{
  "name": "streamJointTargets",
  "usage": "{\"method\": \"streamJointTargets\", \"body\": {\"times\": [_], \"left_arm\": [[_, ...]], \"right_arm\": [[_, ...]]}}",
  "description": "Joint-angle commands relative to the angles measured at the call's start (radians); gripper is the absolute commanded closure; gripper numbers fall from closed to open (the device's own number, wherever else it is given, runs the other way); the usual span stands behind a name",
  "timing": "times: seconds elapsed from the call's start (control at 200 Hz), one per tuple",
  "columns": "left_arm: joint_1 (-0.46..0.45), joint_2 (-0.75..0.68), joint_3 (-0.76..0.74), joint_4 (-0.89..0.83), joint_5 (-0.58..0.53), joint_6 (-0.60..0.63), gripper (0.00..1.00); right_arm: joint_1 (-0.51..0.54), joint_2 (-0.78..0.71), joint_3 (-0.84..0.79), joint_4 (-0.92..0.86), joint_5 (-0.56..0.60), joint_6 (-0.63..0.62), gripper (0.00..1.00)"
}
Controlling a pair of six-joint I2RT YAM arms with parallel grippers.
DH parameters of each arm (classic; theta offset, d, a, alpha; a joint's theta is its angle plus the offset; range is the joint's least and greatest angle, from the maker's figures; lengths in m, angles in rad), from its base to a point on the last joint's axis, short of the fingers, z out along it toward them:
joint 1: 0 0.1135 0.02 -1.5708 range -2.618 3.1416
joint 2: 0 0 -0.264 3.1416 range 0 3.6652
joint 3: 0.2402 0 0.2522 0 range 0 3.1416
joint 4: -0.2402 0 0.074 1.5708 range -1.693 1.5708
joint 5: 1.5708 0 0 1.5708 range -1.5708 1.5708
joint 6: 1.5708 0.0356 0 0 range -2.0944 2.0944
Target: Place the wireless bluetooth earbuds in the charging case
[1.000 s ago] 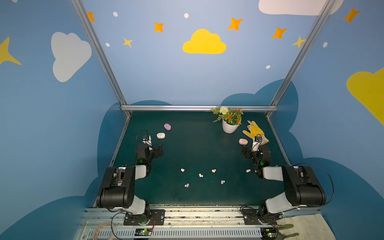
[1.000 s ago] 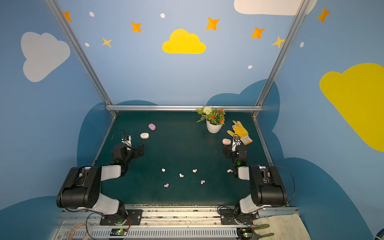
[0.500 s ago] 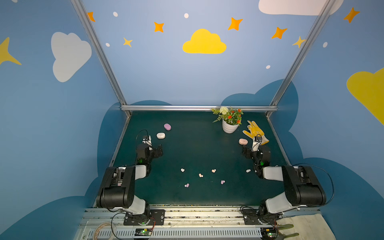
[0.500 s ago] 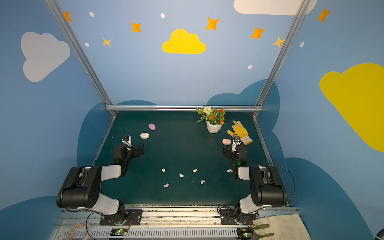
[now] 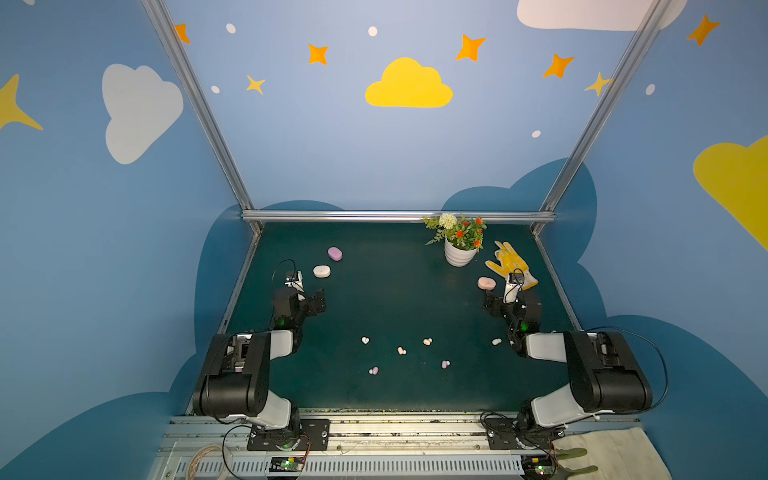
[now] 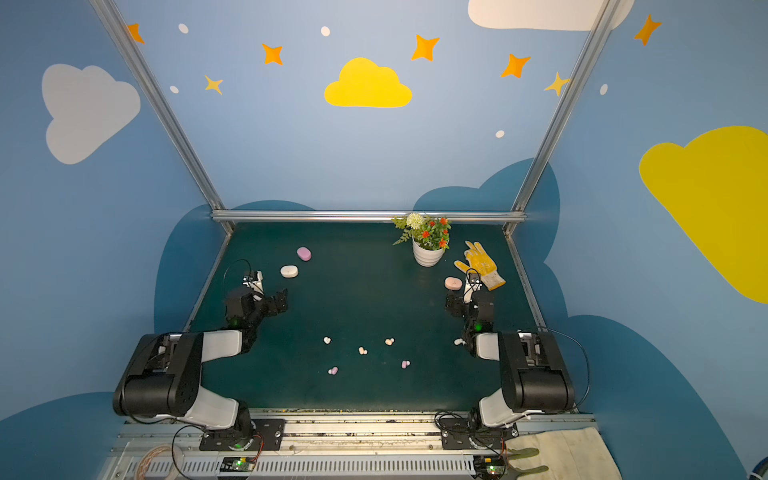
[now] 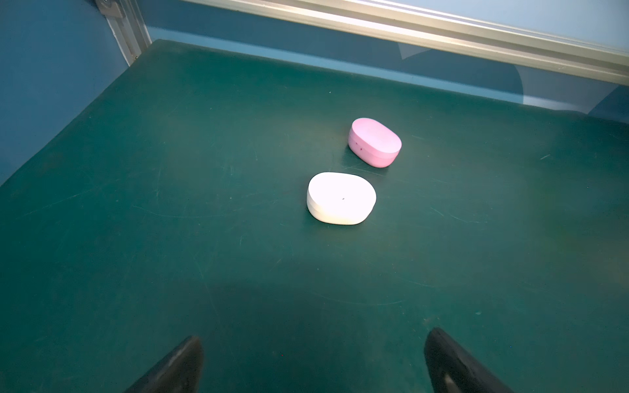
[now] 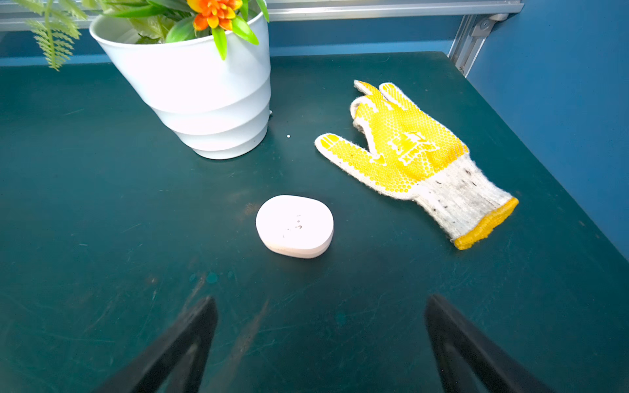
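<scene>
Several tiny earbuds lie loose on the front middle of the green mat (image 5: 395, 299): a white one (image 5: 365, 340), a peach one (image 5: 401, 351), a lilac one (image 5: 445, 364). Three pebble-shaped charging cases rest closed. The white case (image 7: 341, 198) and the lilac case (image 7: 374, 142) sit ahead of my left gripper (image 7: 315, 337), which is open and empty. Just ahead of my right gripper (image 8: 321, 300), also open and empty, lies the peach-pink case (image 8: 294, 226). In both top views each gripper (image 5: 309, 297) (image 6: 469, 301) hovers low behind the earbuds.
A white flower pot (image 8: 204, 98) stands at the back right, with a yellow work glove (image 8: 408, 156) lying beside it near the right wall. Metal frame rails (image 5: 395, 216) border the mat at the back and sides.
</scene>
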Motion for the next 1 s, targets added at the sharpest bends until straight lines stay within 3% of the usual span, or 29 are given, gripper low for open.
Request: {"method": "streamJointTargets", "body": {"times": [0.0,0.135,0.265,0.546,0.741,0.996], "left_arm": [[-0.013,-0.062,0.108,-0.190,-0.011,0.010,0.00],[-0.051,-0.107,0.230,-0.454,-0.048,-0.023,0.00],[-0.109,-0.130,0.298,-0.602,-0.025,-0.045,0.00],[-0.156,-0.116,0.390,-0.726,0.055,-0.069,0.00],[-0.155,-0.078,0.426,-0.733,0.177,-0.097,0.00],[-0.155,-0.067,0.428,-0.728,0.209,-0.100,0.00]], "right_arm": [[-0.005,-0.092,0.110,-0.263,0.014,0.016,0.04],[-0.006,-0.158,0.263,-0.587,0.074,0.086,0.04],[-0.013,-0.170,0.397,-0.811,0.131,0.161,0.04],[-0.056,0.031,0.686,-1.223,-0.034,0.237,0.05],[-0.052,0.191,0.825,-1.345,-0.130,0.280,0.07],[-0.022,0.298,0.893,-1.351,-0.133,0.310,0.07]]}}
